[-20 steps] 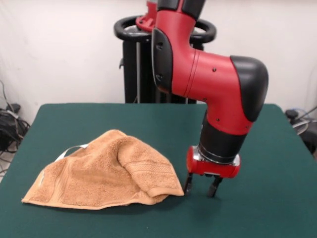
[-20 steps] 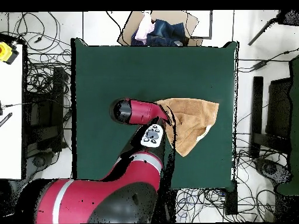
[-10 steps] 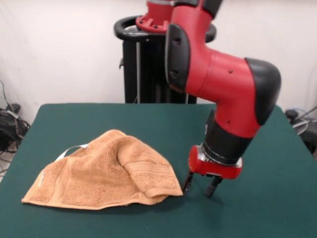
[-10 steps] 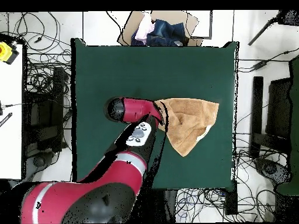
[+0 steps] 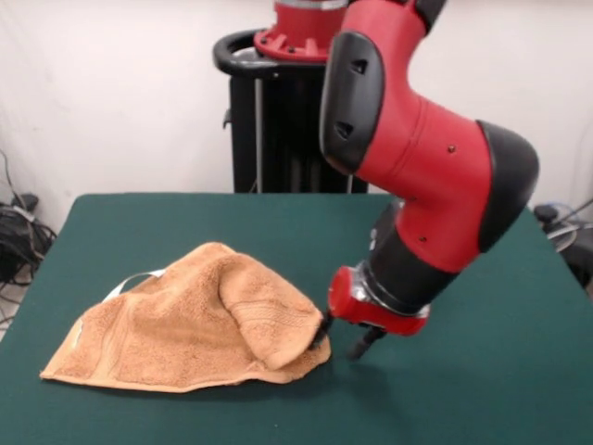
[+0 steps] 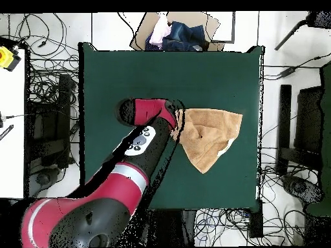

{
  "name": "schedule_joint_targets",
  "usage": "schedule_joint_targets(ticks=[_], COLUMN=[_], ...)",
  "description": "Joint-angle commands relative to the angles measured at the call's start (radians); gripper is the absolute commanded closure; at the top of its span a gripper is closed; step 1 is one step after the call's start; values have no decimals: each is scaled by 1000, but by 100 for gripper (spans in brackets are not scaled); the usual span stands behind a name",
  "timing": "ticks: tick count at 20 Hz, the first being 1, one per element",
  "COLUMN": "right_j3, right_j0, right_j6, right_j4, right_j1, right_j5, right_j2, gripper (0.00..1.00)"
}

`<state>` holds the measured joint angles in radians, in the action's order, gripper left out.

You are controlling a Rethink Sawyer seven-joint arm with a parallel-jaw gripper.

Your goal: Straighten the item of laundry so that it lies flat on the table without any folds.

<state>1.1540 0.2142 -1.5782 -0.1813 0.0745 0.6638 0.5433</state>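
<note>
Item: orange-tan towel [image 5: 190,320], lying crumpled and folded over itself on the green table [image 5: 519,389], toward one side in the front view. Woven border band visible on the folded flap; white label [image 5: 130,282] showing at the far edge. Gripper [image 5: 341,339] tilted, at the towel's folded corner, one finger [image 5: 323,329] touching the cloth, the other finger [image 5: 363,344] apart on the bare table side; fingers spread, nothing pinched. Red and black arm [image 6: 139,139] reached across the table in the overhead view, its end beside the towel [image 6: 208,137].
</note>
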Motion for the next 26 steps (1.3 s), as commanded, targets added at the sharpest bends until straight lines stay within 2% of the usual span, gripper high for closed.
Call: schedule_joint_targets(ticks=[1, 5, 10, 21, 26], right_j3=[-23, -9, -37, -61, -60], right_j0=[-46, -46, -35, -21, -33], right_j6=[-286, -280, -297, -326, -319], right_j4=[-13, -9, -8, -37, -67], right_j1=[-13, -7, -46, -97, -77], right_j5=[43, 22, 41, 15, -2], right_j2=[36, 42, 84, 104, 52], gripper=[0, 0, 0, 0, 0])
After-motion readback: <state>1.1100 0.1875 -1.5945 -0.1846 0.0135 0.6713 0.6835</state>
